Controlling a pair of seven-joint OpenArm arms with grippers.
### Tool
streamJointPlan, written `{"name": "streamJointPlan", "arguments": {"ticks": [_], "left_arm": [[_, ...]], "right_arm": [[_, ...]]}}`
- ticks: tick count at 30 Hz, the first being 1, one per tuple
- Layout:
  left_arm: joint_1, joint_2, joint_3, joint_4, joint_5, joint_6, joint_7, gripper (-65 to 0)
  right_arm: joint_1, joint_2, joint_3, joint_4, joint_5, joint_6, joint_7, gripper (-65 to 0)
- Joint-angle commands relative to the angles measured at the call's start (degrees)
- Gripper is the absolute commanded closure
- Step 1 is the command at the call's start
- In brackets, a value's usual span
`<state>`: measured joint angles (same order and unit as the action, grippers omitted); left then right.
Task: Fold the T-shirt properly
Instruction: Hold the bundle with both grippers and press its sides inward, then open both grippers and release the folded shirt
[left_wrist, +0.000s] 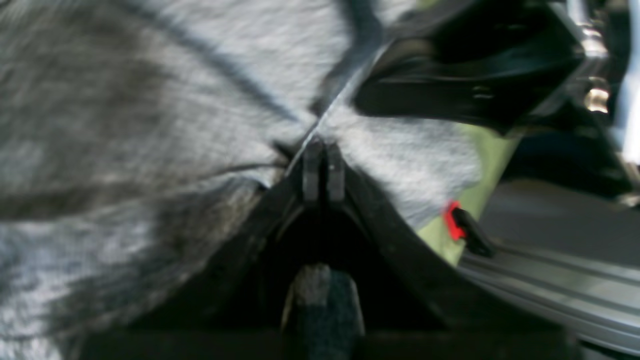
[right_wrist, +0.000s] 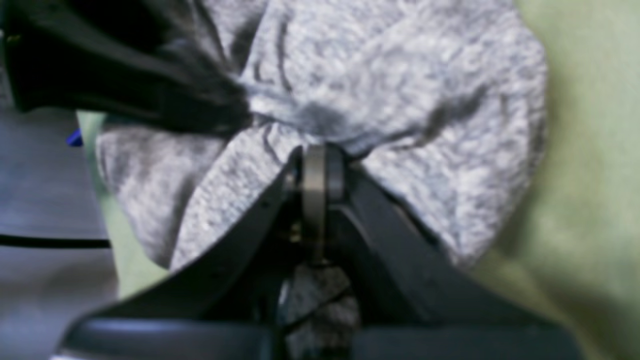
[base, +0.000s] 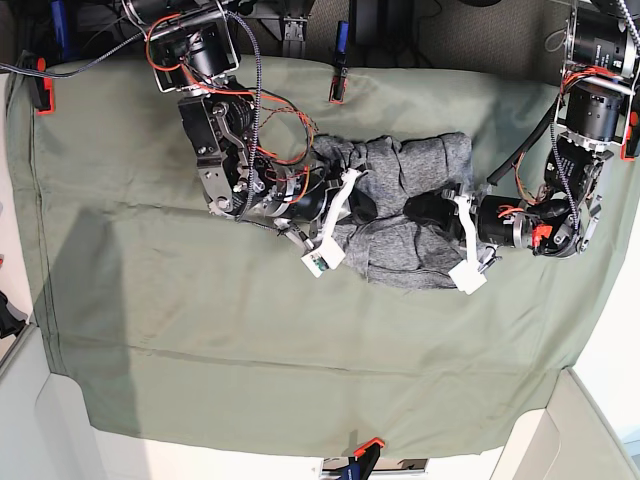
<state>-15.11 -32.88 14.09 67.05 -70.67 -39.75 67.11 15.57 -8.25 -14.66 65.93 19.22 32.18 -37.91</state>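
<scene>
The T-shirt (base: 405, 215) is a mottled grey knit bunched into a crumpled heap at the middle of the olive-green cloth (base: 200, 320). My right gripper (base: 362, 205) comes in from the left of the base view, and its wrist view shows it (right_wrist: 320, 157) shut on a pinched fold of the T-shirt (right_wrist: 400, 90). From the right, my left gripper (base: 435, 208) meets the heap. In its wrist view it (left_wrist: 322, 152) is shut on a gathered fold of the T-shirt (left_wrist: 150, 125). The two grippers are close together, with the fabric between them.
The green cloth covers the table and is clipped at its edges by clamps at the far edge (base: 337, 85), the near edge (base: 365, 450) and the far left corner (base: 40, 90). A red clamp (left_wrist: 454, 220) and a metal rail (left_wrist: 550, 290) show beside the T-shirt.
</scene>
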Motion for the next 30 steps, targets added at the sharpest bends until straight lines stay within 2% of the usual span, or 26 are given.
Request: {"name": "streamJointPlan", "arguments": {"ticks": [1,3,6,8,11,15,24,26,30], "left_arm": [[-1.36,-1.31,-0.52,-0.39,1.62,-0.25,-1.36,0.0],[-1.33,-2.08,-0.52,-1.84,3.50,-0.25,-2.64,0.0],[-1.38,-3.93,-0.55,-2.16,3.15,-0.25,-4.42,0.0],[-1.40,-5.27,-0.55,-2.10,2.75,-0.25,-6.36,0.0],[-1.36,-6.58,-0.55,-1.38,2.64,-0.25,-6.03,0.0],[-1.36,-8.55,-0.57,0.85,-0.96,-0.25,-2.01,0.0],[-1.31,-14.51,-0.57,9.94,-14.33,-0.25,10.78,0.0],[-0.96,-14.93,-0.57,11.58,-14.33,-0.25,12.89,0.0],[0.79,-15.98,-0.57,14.51,-14.33,-0.25,12.89,0.0]], "right_arm": [[1.25,-0.11,-0.02,-0.11,-2.45,-0.79,0.52,0.0],[1.09,0.74,-0.02,-0.35,-3.65,-0.87,1.05,0.0],[1.25,2.67,0.04,-0.17,-3.06,-0.94,1.07,0.0],[1.18,3.74,0.07,0.63,-0.96,-0.94,0.96,0.0],[0.79,4.79,0.07,3.34,2.71,-0.90,-0.44,0.0],[0.74,4.98,0.07,9.33,5.03,-0.90,-4.61,0.0],[-0.28,6.91,0.07,21.05,11.28,-0.90,-9.73,0.0],[-1.90,7.32,0.07,22.88,11.32,-0.90,-9.70,0.0],[-5.97,8.44,0.07,27.08,11.43,-0.90,-11.08,0.0]]}}
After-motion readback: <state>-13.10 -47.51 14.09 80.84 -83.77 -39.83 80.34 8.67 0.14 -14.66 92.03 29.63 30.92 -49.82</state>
